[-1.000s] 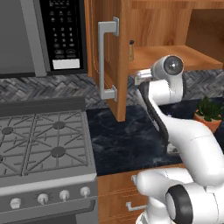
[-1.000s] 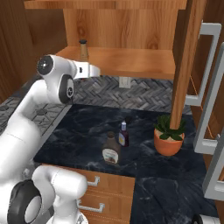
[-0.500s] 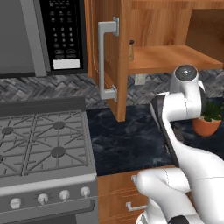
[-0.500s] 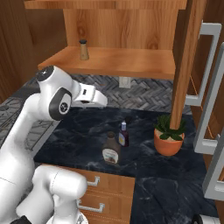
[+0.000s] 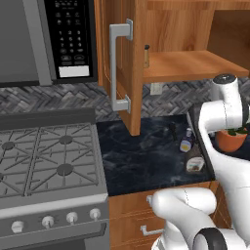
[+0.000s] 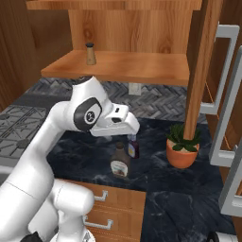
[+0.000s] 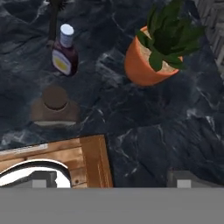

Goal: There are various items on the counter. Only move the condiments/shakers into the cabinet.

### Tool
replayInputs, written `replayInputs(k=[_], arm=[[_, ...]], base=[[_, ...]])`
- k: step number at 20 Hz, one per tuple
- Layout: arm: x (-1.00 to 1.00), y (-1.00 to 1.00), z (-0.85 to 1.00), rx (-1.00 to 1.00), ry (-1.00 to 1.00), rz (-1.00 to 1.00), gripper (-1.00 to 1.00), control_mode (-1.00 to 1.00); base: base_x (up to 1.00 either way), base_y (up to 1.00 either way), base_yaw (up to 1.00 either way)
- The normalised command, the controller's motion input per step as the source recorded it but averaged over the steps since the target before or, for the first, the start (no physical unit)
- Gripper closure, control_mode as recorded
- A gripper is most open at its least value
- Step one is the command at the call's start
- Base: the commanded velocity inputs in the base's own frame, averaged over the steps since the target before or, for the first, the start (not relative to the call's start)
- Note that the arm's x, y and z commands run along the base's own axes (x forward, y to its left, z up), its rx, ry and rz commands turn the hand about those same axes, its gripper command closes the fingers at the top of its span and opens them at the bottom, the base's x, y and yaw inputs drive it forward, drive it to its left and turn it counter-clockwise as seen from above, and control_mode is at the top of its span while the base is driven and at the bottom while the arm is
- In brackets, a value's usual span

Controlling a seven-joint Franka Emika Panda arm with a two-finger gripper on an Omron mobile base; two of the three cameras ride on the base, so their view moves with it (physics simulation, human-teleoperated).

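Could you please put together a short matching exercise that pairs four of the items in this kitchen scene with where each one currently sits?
Things:
1. wooden shaker
2. syrup bottle
3. dark-purple bottle
4. potted plant

Places:
A. on the counter, near its front edge above the drawers
B. on the cabinet shelf
C. on the counter below the open cabinet door
D. on the counter just behind the syrup bottle

Pairs: 1-B, 2-A, 3-D, 4-C
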Motion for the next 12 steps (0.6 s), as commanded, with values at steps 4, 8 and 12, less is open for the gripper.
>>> replayInputs(k=[4,8,12], arm=[[-0.1,-0.29,-0.22,0.03,0.04,0.25,-1.0,-1.0],[-0.33,-0.16,-0.32,0.17,0.0,0.32,-1.0,-1.0],[-0.29,-0.08,-0.36,0.24,0.0,0.31,-1.0,-1.0]], base=[[0.0,0.0,0.0],[0.0,0.0,0.0],[0.0,0.0,0.0]])
